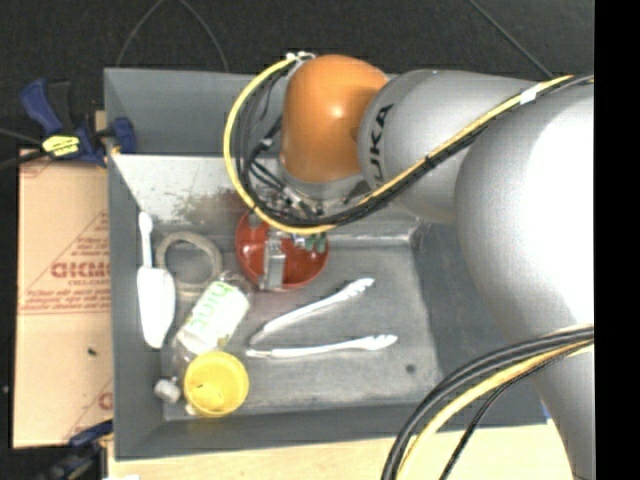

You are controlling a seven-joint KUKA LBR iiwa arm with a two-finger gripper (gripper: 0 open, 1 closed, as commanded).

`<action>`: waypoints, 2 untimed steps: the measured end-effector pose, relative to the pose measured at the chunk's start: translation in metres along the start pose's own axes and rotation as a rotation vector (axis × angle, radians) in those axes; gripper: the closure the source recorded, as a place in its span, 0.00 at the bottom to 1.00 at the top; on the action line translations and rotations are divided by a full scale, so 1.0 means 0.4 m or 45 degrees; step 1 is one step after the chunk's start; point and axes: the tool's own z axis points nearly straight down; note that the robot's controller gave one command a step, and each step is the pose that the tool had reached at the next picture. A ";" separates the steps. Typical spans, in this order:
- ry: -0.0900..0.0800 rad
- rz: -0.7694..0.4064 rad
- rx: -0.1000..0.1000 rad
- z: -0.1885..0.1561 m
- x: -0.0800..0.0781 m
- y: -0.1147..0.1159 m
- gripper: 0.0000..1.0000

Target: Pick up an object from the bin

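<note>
My gripper (272,265) is low over a red round object (300,261) that lies in the middle of the bin near the back wall. Most of the gripper is hidden under the arm's wrist, and so is the top of the red object. Just left of them a grey tape roll (191,258) lies flat. A clear bottle (212,317) with a green label and a yellow cap (215,381) lies tilted to the front left. White plastic tongs (322,324) lie spread open in front of the red object.
A white scoop-like utensil (154,296) lies along the bin's left wall. The arm with its orange cover and cables reaches in from the right and covers the bin's back right part. Bare floor shows at the front right.
</note>
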 end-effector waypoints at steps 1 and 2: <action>0.000 0.000 0.000 0.000 0.000 0.000 0.00; 0.013 -0.014 0.003 -0.066 0.008 -0.005 0.00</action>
